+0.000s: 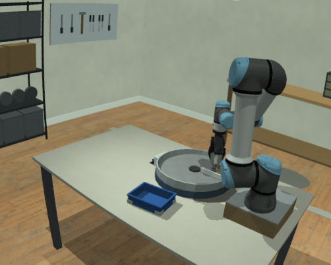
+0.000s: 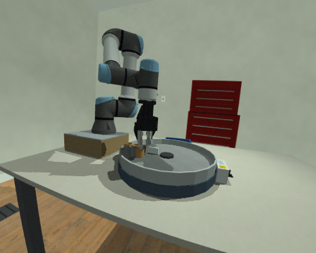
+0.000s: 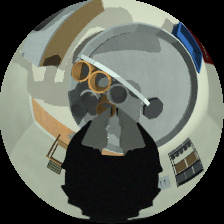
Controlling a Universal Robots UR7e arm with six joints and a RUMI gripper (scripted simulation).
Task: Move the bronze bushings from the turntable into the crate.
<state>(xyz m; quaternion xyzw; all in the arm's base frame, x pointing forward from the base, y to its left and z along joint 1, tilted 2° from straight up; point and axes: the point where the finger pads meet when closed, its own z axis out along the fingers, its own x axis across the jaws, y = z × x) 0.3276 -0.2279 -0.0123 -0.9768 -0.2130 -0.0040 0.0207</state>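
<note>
Counter (image 1: 97,158) — pale grey top on dark legs, carrying the whole set-up.

Turntable (image 2: 178,176) — round grey dish with a raised rim on a dark blue base, a small black hub (image 2: 166,154) at its centre and a white bar (image 3: 120,80) running across the surface.

Bronze bushings (image 3: 99,80) — short orange-brown sleeves clustered against the turntable rim on the arm's side; two show open ends in the wrist view, and another bronze piece (image 3: 103,106) lies just at the fingertips.

Steel bushings (image 3: 118,93) — grey sleeves in the same cluster, touching or just beside the bronze ones.

Crate (image 1: 151,196) — shallow blue tray on the counter beside the turntable, well apart from the cluster.

Tool (image 2: 145,143) — black, pointing straight down into the cluster, fingers pressed nearly together. Whether they pinch a bushing wall cannot be told; the tips are hidden among the sleeves.

Arm base — on a brown block (image 1: 239,219) at the counter's edge.
</note>
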